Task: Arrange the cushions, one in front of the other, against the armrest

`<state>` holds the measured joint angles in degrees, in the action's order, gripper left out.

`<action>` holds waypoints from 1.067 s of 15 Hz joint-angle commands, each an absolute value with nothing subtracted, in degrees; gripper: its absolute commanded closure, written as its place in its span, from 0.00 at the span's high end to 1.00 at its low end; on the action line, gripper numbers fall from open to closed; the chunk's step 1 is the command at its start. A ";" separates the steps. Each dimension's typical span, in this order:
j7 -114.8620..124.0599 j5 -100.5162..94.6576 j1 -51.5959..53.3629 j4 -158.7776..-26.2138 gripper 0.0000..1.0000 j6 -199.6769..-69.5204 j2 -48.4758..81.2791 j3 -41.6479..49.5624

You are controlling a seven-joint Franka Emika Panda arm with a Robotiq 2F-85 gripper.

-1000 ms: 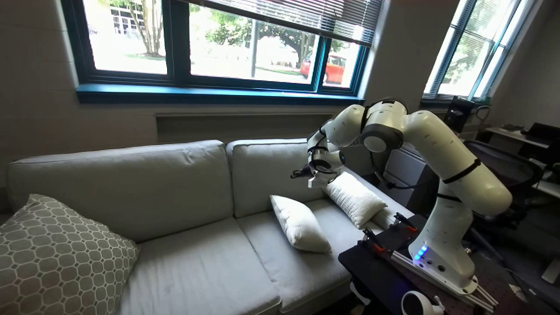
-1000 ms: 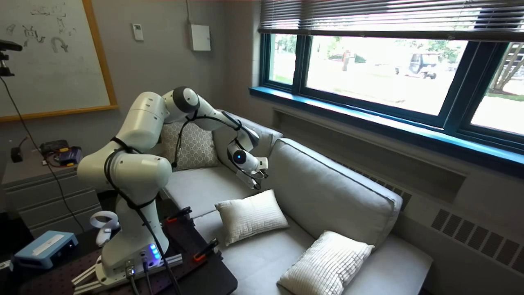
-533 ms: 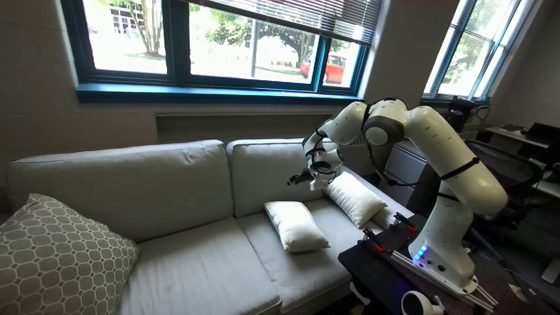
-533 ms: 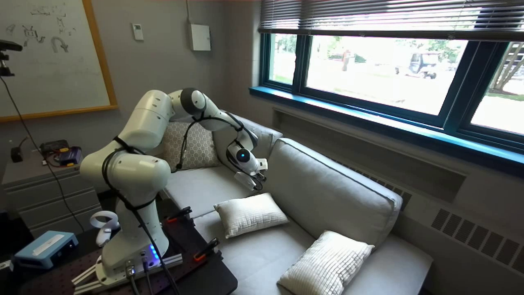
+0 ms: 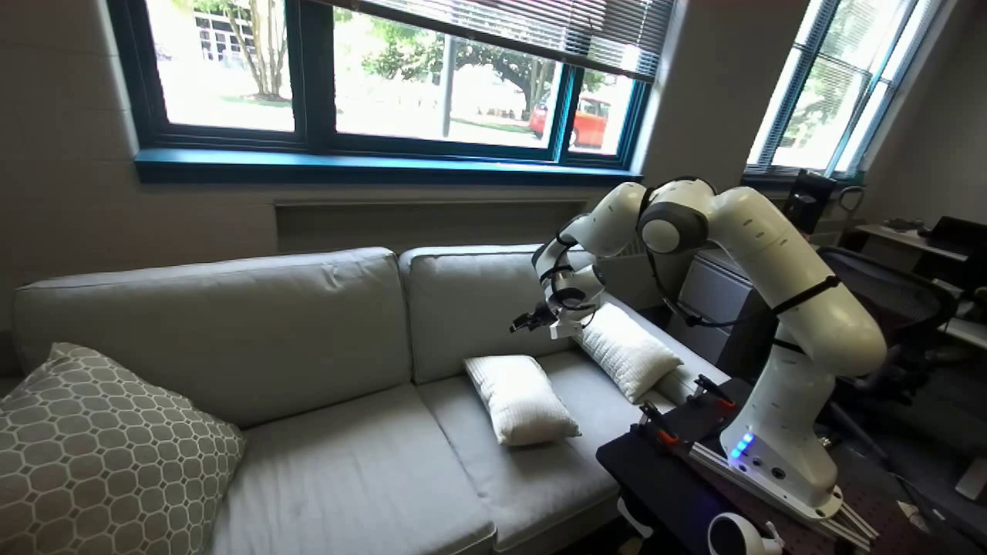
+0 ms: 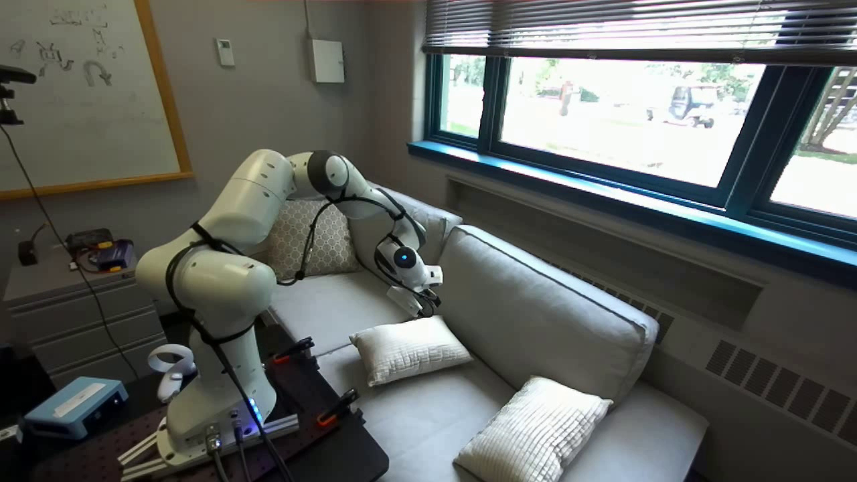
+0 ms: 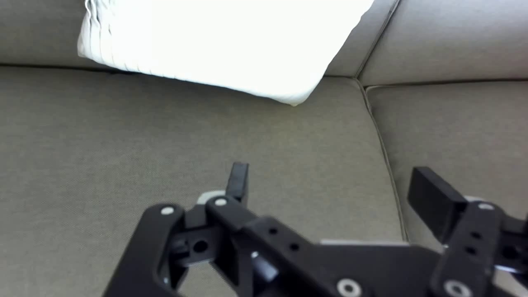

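Two cream-white cushions are on the sofa. One cushion [image 5: 626, 351] [image 6: 535, 432] leans against the armrest [image 5: 692, 365] [image 6: 646, 428]. The other cushion [image 5: 520, 401] [image 6: 410, 349] rests on the seat, farther from that armrest, with a gap between the two in both exterior views. My gripper [image 5: 528, 320] [image 6: 428, 306] hangs above and behind this seat cushion, close to the backrest. In the wrist view the gripper [image 7: 333, 185] has its jaws wide apart with only sofa fabric behind the gap. An overexposed white cushion [image 7: 231, 41] fills the top there, apart from the fingers.
The backrest [image 5: 478, 308] rises right behind the gripper. A larger grey lattice pillow [image 5: 116, 439] sits at the sofa's far end. The robot's dark table [image 5: 655, 470] borders the seat front, with orange-black clamps [image 6: 338, 407] at its edge.
The seat cushion has tipped down from a raised tilt and settled lower, its upper corner now clear of the gripper. The arm has shifted only slightly.
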<state>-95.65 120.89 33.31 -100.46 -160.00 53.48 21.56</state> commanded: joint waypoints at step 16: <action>-21.49 70.80 44.88 -85.62 1.00 -163.61 71.11 25.27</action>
